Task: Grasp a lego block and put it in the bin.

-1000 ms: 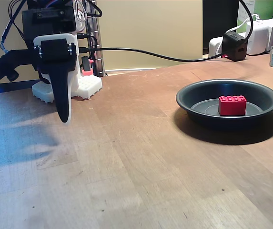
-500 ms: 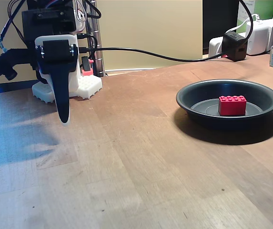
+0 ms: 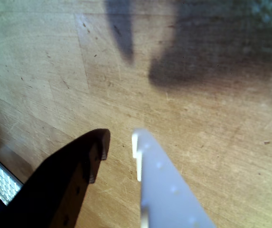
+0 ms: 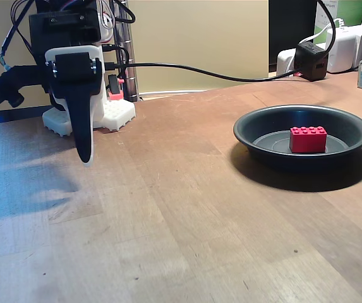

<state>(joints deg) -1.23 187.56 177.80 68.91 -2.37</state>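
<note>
On the left of the fixed view your jaws (image 4: 83, 153) hang tip-down just above the wooden surface (image 4: 187, 214), near the white robot base (image 4: 114, 113), barely shifted from a second ago; you look to be settling into rest. In the wrist view the jaws (image 3: 121, 145) stand slightly apart, a narrow gap between the dark finger and the white one, gripping nothing. Well off to their right in the fixed view, the bin (image 4: 302, 134) sits where it was, with the lego block (image 4: 307, 139) lying inside on its floor. Judging by that, your task is done.
</note>
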